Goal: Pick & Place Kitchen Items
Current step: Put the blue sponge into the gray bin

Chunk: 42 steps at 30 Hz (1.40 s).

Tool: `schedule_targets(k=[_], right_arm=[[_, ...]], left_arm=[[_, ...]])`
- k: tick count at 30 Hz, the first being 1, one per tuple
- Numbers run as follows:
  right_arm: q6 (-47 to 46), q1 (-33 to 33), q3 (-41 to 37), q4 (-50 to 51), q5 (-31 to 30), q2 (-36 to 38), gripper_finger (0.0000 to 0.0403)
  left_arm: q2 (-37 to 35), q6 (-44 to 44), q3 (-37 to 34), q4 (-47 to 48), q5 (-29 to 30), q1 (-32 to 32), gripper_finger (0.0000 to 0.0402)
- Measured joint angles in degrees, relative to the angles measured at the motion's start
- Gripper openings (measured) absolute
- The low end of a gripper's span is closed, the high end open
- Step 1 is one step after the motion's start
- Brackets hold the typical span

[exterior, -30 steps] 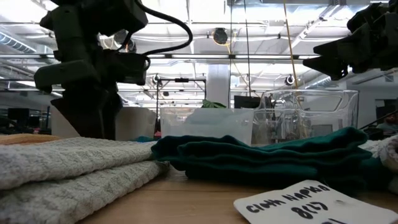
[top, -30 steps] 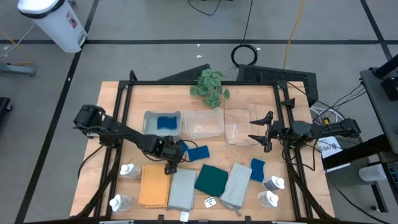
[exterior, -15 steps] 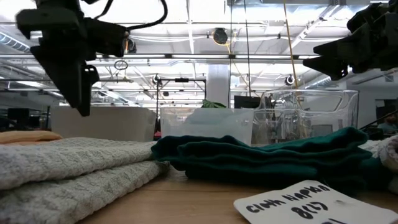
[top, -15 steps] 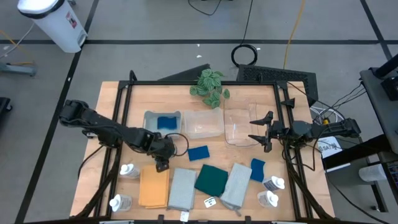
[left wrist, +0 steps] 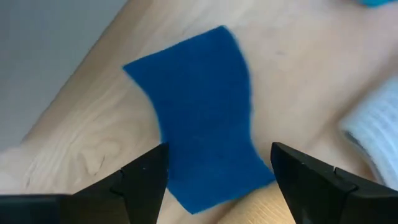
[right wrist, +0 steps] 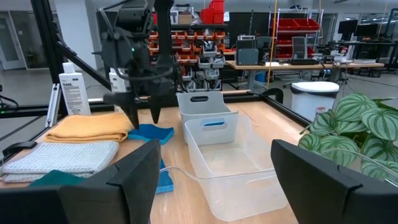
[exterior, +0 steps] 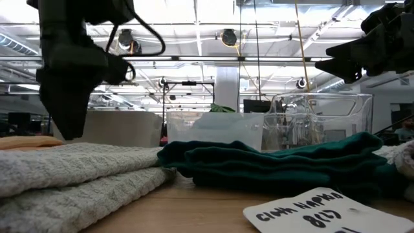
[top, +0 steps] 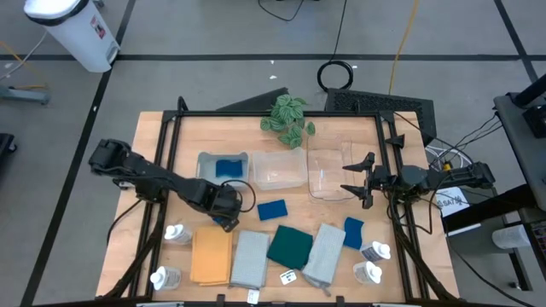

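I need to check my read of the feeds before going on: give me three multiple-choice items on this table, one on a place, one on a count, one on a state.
1. The left hand hovers by:
A. the loose flat blue rectangular sponge
B. the plant
C. a bottle

2. Small white squeeze bottles on the table:
A. two
B. four
C. six

3. The left hand's fingers are:
A. shut on a cloth
B. open, empty
C. shut on a sponge

Key: 1 A, the left wrist view shows the sponge between its fingers. 2 B, two at each front corner. 3 B, a gap shows, nothing held.
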State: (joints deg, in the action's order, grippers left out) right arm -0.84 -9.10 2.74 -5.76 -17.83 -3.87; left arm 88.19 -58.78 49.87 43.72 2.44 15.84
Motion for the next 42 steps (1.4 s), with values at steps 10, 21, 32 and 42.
schedule_targets(k=[10,21,32,42], right_arm=[[0.02,0.02,0.0,0.0,-0.01,0.01,0.0279],[0.02,0.0,-0.01,0.0,0.0,0.01,0.0279],[0.0,0.0,-0.02,0.02,-0.01,0.02,0.0279],[0.0,0.02,-0.01,0.01,-0.01,0.02,0.0279]], left_arm=[[5.23,-0.89,0.01,-0.78,-0.17,-1.48,0.0282],[6.9,3.21,0.11,-3.56,-2.54,-1.73,0.0282],[6.95,4.73,0.09,-3.82,-1.91,-1.71,0.0282],[6.99,4.94,0.07,-3.89,-1.42,-1.67,0.0282]])
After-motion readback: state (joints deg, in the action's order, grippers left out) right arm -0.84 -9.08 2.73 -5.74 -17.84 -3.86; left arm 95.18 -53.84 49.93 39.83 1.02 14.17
